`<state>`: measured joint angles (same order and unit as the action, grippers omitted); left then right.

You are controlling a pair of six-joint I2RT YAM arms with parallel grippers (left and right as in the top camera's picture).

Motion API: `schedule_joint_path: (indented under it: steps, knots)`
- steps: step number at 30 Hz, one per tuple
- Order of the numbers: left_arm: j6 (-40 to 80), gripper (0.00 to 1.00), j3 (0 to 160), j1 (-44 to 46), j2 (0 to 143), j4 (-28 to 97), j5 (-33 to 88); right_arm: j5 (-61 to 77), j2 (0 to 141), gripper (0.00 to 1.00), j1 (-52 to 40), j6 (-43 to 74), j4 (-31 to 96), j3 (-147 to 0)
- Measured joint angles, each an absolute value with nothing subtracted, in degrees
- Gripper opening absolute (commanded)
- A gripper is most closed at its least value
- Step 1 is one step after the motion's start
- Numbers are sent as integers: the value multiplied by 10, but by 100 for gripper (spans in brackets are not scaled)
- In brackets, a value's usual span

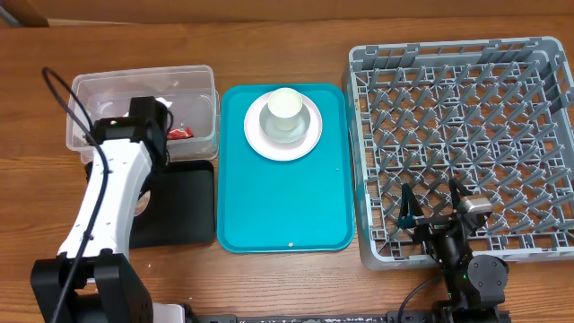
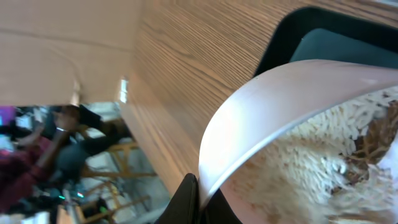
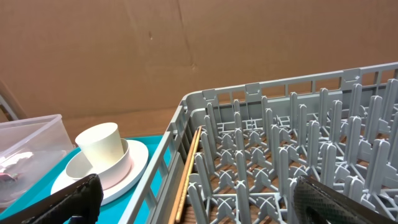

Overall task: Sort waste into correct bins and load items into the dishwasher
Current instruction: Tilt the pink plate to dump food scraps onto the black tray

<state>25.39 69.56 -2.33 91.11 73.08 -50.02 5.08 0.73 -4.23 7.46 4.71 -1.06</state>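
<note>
A pink bowl (image 2: 261, 118) of pale crumbs (image 2: 298, 168), its rim pinched by the left gripper (image 2: 200, 200), hangs over the black tray (image 2: 292, 25) by the desk's (image 1: 296, 287) left edge, while the right gripper (image 1: 431, 205) stands spread above the rack's (image 1: 466, 135) near edge

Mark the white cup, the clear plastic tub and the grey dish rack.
White cylindrical cup (image 1: 286, 104): overhead view, its top face.
Clear rectangular plastic tub (image 1: 143, 77): overhead view, far wall.
Large grey plastic dish rack (image 1: 355, 152): overhead view, left wall.

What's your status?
Left pincer shut on faintly pink round bowl, pale crumbs inside, at shallow black rectangular tray. Right pincer open above grey plastic dish rack. Nothing blocking.
</note>
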Motion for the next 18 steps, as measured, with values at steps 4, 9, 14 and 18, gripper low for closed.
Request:
schedule_joint_path:
  steps: [4,9,14,18]
  knots:
    - [253,4,696,-1,911,734,-530,51,7,100,-42,75,47,-11]
    - [253,4,696,20,912,735,-551,51,7,100,-42,74,47,-11]
    - [253,4,696,41,927,738,-559,51,7,100,-42,75,47,-11]
    - [253,4,696,65,959,739,-565,51,7,100,-42,74,47,-11]
